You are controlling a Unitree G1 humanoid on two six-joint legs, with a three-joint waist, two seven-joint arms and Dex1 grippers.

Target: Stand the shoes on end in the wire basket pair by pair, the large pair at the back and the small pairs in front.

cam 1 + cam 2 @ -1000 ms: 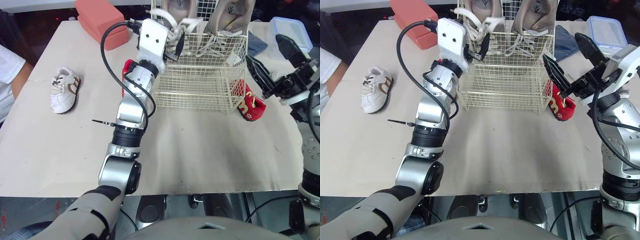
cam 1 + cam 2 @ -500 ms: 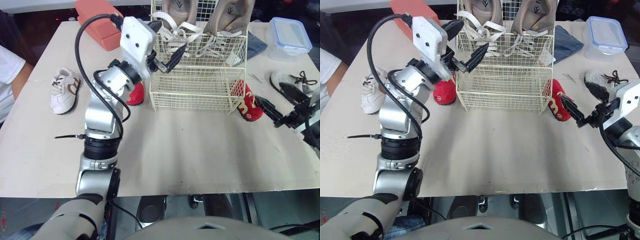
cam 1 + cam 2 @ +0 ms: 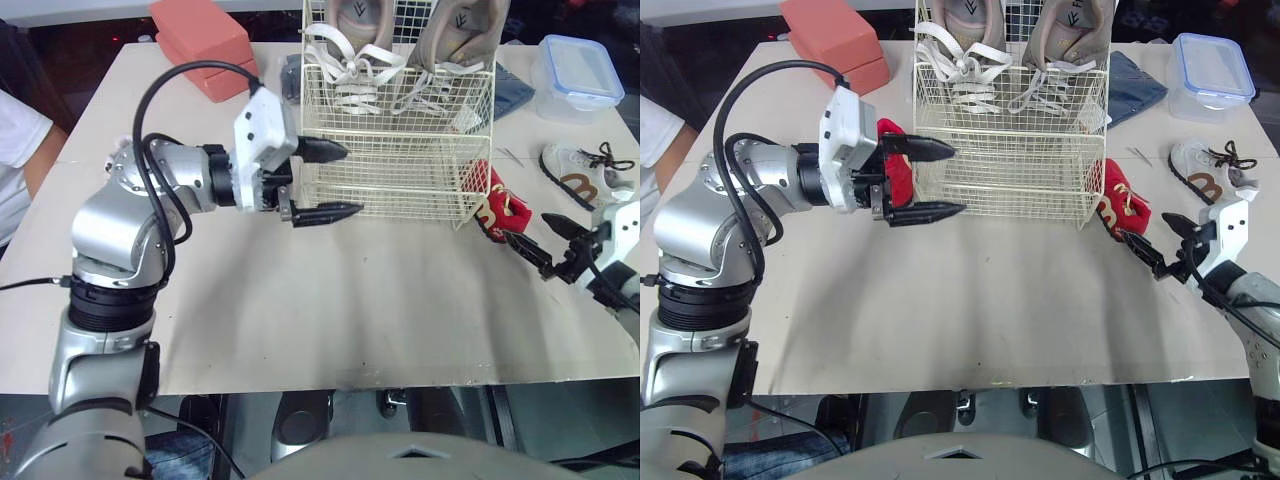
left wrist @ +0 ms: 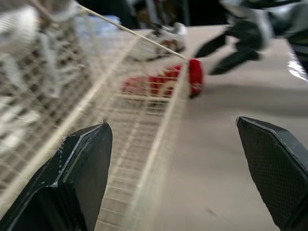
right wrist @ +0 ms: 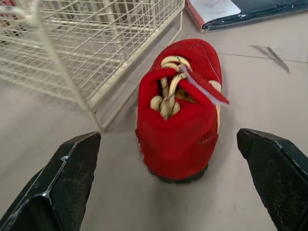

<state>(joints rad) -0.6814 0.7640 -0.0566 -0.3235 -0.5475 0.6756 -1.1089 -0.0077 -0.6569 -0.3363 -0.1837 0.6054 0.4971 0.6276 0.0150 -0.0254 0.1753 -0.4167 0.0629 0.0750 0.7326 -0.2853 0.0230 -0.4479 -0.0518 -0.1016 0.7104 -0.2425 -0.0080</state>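
Shoes: the large beige pair stands on end at the basket's back, white laces hanging loose. The small shoes lie outside it on the pale matte table.
Left gripper: has swung down from the basket's top to its front left corner, tapered black fingers spread and empty, so the big pair looks finished.
Left red shoe: soft fabric, just beside the basket's left wall.
Wire basket: rigid cream-coated grid, front section empty.
Right red shoe: rounded toe, beige laces, strap flap, close against the basket's right front corner.
Right gripper: has dropped low, fingers apart, aimed at that shoe, so the red pair is probably next.
White shoe: brown trim, dark laces, farther right.
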